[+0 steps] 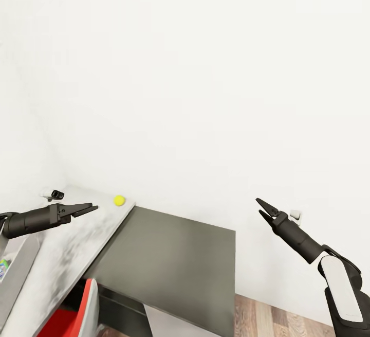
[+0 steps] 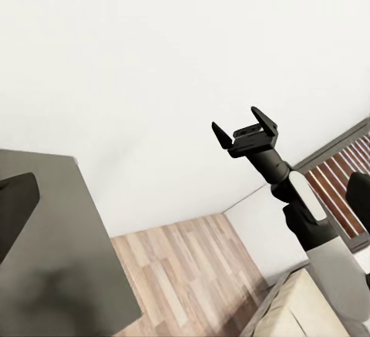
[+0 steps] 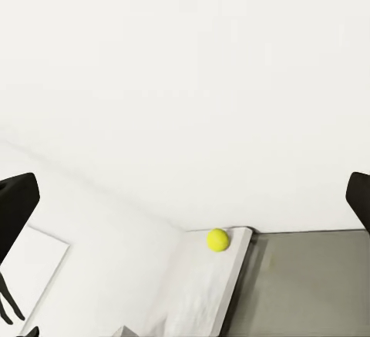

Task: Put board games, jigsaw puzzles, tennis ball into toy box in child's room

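Observation:
The yellow tennis ball [image 1: 119,200] lies on the far corner of the table's pale grey top [image 1: 61,260], close to the wall; the right wrist view shows the tennis ball [image 3: 217,239] too. My left gripper [image 1: 88,209] hovers open over the pale top, a short way left of the ball, holding nothing. My right gripper [image 1: 260,207] is open and empty in the air beyond the right edge of the table's dark lower section [image 1: 169,260]. The left wrist view looks across at the right gripper [image 2: 245,131]. At the left edge stands a grey box [image 1: 18,265], apparently the toy box, with something colourful inside.
The small white-and-black object [image 1: 53,193] by the left gripper is the left arm's wrist camera. A red-and-white object [image 1: 72,316] stands below the table's front edge. The right arm's wrist camera is behind the right gripper. A beige bed corner [image 2: 304,310] and wooden floor [image 2: 185,267] lie to the right.

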